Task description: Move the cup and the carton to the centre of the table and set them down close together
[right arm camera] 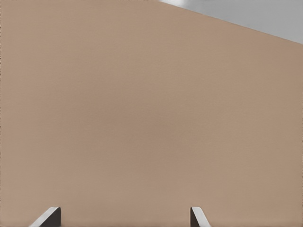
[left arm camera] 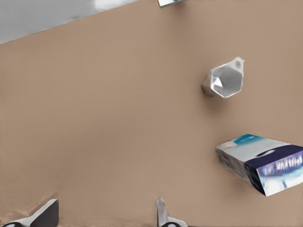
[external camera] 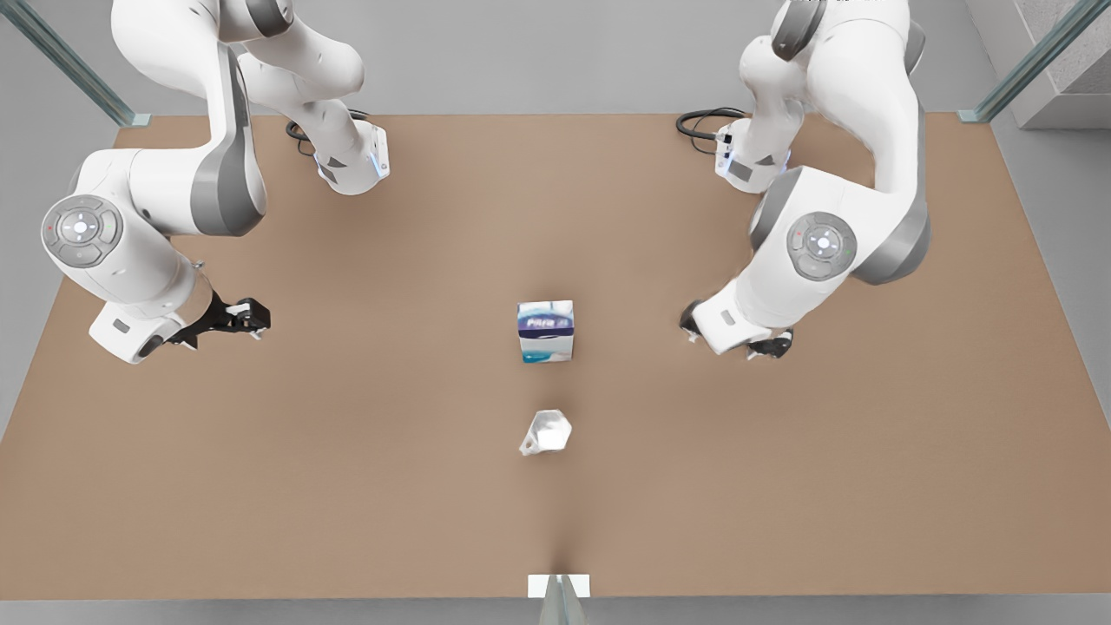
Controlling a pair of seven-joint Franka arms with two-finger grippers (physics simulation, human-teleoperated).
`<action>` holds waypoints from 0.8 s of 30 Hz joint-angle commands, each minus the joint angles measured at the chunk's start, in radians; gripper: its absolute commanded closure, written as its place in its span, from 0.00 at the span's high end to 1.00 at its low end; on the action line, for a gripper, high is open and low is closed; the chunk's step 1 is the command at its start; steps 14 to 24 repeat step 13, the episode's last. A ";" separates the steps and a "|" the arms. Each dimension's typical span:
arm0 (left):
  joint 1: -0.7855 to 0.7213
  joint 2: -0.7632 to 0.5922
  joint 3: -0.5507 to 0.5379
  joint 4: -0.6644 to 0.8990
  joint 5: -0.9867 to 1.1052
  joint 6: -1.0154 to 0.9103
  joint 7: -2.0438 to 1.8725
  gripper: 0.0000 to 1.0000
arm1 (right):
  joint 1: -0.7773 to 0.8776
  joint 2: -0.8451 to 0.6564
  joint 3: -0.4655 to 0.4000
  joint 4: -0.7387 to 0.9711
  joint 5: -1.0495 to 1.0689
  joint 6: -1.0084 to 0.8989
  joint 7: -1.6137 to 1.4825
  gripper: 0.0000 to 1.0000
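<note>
Carton (external camera: 546,331) and cup (external camera: 546,431) stand apart mid-table (external camera: 347,451); left gripper (external camera: 734,340) and right gripper (external camera: 247,318) hover at opposite sides, fingers spread, holding nothing.

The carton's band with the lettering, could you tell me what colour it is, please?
Dark blue with white lettering, on the carton; it shows best in the left wrist view.
</note>
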 commanded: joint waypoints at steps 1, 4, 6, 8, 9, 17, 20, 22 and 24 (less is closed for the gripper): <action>0.025 -0.006 0.000 -0.006 0.004 -0.005 -0.031 1.00 | 0.000 0.000 0.000 0.000 0.000 0.000 0.000 1.00; 0.148 -0.075 0.040 -0.083 0.052 -0.042 -0.127 1.00 | 0.000 0.000 0.000 0.000 0.000 0.000 0.000 1.00; 0.155 -0.121 0.122 -0.094 0.041 -0.073 -0.058 1.00 | 0.000 0.000 0.000 0.000 0.000 0.000 0.000 1.00; 0.125 -0.123 0.284 -0.084 -0.077 -0.097 0.162 1.00 | 0.000 0.000 0.000 0.000 0.000 0.000 0.000 1.00; 0.133 -0.123 0.279 -0.080 -0.070 -0.100 0.157 1.00 | 0.000 0.000 0.000 0.000 0.000 0.000 0.000 1.00; 0.205 -0.121 0.209 -0.077 -0.062 -0.122 0.133 1.00 | 0.000 0.000 0.000 0.000 0.000 0.000 0.000 1.00; 0.205 -0.121 0.209 -0.077 -0.062 -0.122 0.133 1.00 | 0.000 0.000 0.000 0.000 0.000 0.000 0.000 1.00; 0.205 -0.121 0.209 -0.077 -0.062 -0.122 0.133 1.00 | 0.000 0.000 0.000 0.000 0.000 0.000 0.000 1.00; 0.205 -0.121 0.209 -0.077 -0.062 -0.122 0.133 1.00 | 0.000 0.000 0.000 0.000 0.000 0.000 0.000 1.00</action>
